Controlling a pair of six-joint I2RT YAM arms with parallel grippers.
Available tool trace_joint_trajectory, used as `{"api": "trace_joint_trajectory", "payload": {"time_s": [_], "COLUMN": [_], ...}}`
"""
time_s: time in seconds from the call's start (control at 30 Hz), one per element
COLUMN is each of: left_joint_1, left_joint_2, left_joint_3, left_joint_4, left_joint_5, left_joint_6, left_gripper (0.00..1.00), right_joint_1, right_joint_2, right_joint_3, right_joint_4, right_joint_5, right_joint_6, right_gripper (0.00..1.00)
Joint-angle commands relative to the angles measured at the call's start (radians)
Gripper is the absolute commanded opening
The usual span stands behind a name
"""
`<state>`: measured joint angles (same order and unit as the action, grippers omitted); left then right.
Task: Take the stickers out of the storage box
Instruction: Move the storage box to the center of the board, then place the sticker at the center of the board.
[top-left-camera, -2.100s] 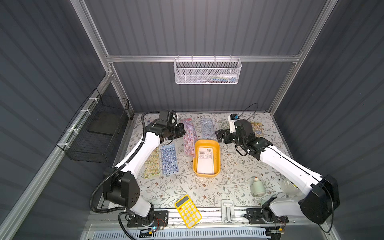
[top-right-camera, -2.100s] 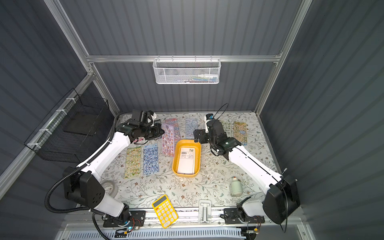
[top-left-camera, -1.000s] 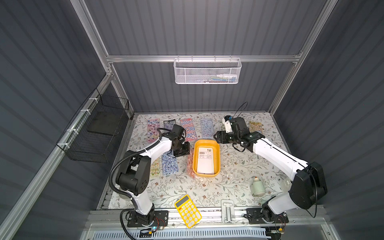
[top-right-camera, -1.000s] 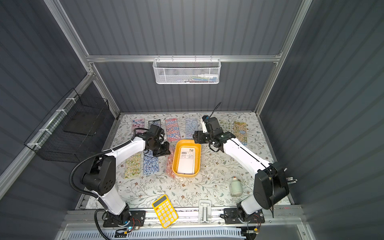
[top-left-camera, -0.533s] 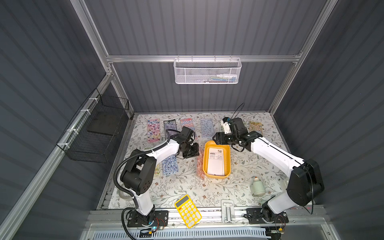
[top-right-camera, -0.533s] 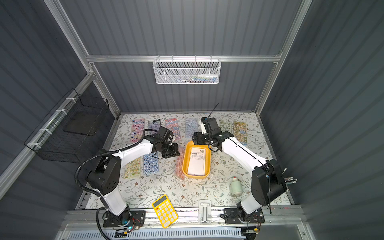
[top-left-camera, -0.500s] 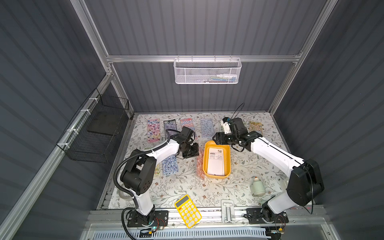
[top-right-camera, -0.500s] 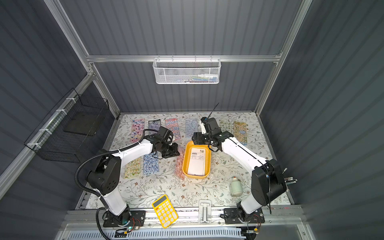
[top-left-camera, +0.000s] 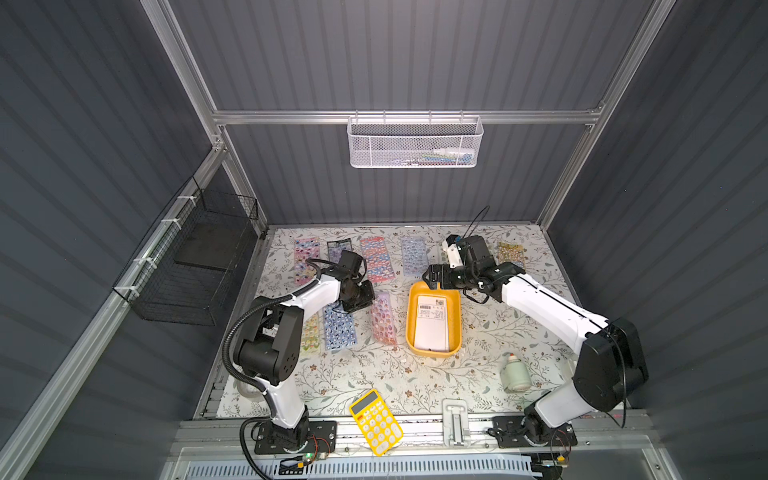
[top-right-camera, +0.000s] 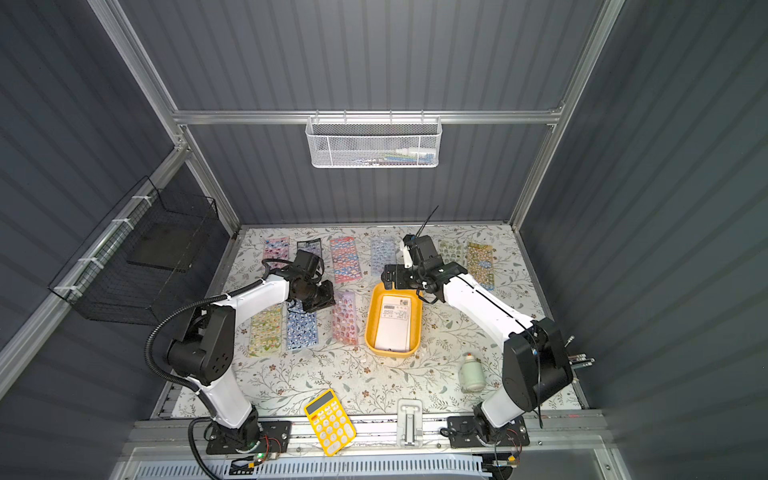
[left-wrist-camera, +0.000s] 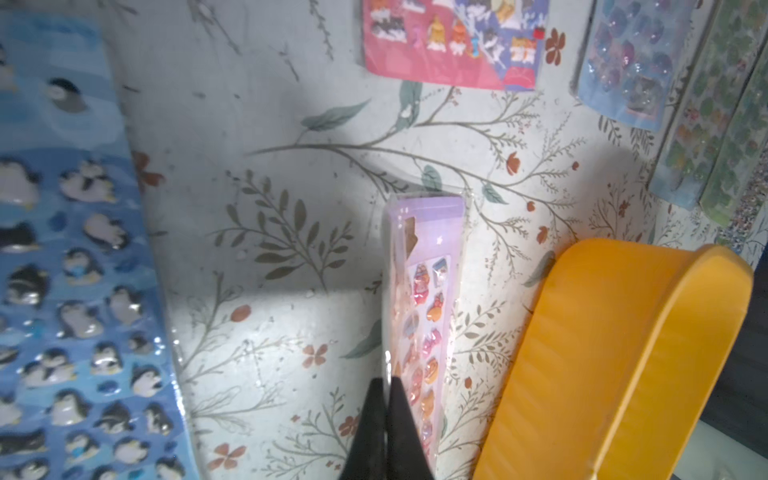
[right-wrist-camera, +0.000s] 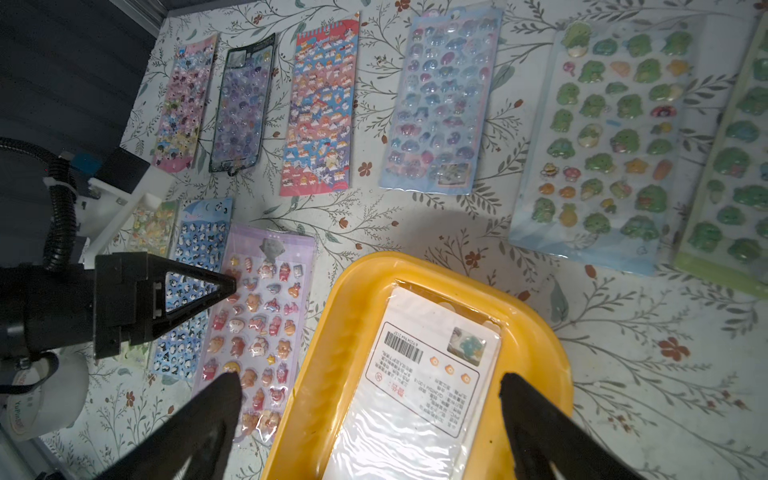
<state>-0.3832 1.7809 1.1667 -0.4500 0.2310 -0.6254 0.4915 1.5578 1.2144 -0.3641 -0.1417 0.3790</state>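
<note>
Your right tool (right-wrist-camera: 368, 378) gapes well above the box (right-wrist-camera: 357, 282); closing there would grip only air, missing the sheet (right-wrist-camera: 432, 374). Your left tool (left-wrist-camera: 386, 380) is closed.

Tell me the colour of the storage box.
The storage box is mustard yellow, clearest in the right wrist view.

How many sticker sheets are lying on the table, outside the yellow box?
10. Seven in the back row: pink, dark, red, blue, green, yellow-green, gold. Three in front beside the storage box: yellow, penguin-blue, purple sheet. The arms may hide others.
</note>
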Motion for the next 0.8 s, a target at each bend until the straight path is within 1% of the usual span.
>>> {"api": "trace_joint_trajectory", "payload": {"time_s": [0.0,0.13,0.23,0.33,0.47,0.53,0.7,0.77], "left_joint_1": [0.009,0.01,0.011,0.015,0.015,0.015,0.015,0.015], "left_joint_2": [0.035,0.067,0.087,0.106,0.117,0.12,0.11,0.102], "left_joint_3": [-0.007,0.012,0.032,0.058,0.091,0.115,0.162,0.178], "left_joint_4": [0.006,0.001,-0.027,-0.057,-0.096,-0.121,-0.176,-0.194], "left_joint_5": [-0.023,-0.037,-0.063,-0.099,-0.146,-0.176,-0.242,-0.261], "left_joint_6": [0.005,0.01,0.028,0.044,0.067,0.077,0.102,0.108], "left_gripper": [0.02,0.05,0.09,0.1,0.14,0.18,0.36,0.41], "right_joint_1": [-0.001,-0.003,-0.001,-0.003,-0.003,-0.002,-0.003,-0.003], "right_joint_2": [-0.013,-0.01,-0.017,-0.025,-0.031,-0.033,-0.036,-0.036], "right_joint_3": [0.013,0.016,0.014,0.005,0.002,0.002,0.001,-0.001], "right_joint_4": [-0.004,-0.002,-0.003,0.003,0.005,0.005,-0.001,-0.003], "right_joint_5": [0.026,0.022,0.025,0.038,0.044,0.044,0.055,0.06], "right_joint_6": [0.005,0.012,0.01,0.003,0.003,0.002,0.004,0.007], "right_gripper": [0.99,0.99,0.99,0.99,0.99,0.99,0.99,0.99]}}
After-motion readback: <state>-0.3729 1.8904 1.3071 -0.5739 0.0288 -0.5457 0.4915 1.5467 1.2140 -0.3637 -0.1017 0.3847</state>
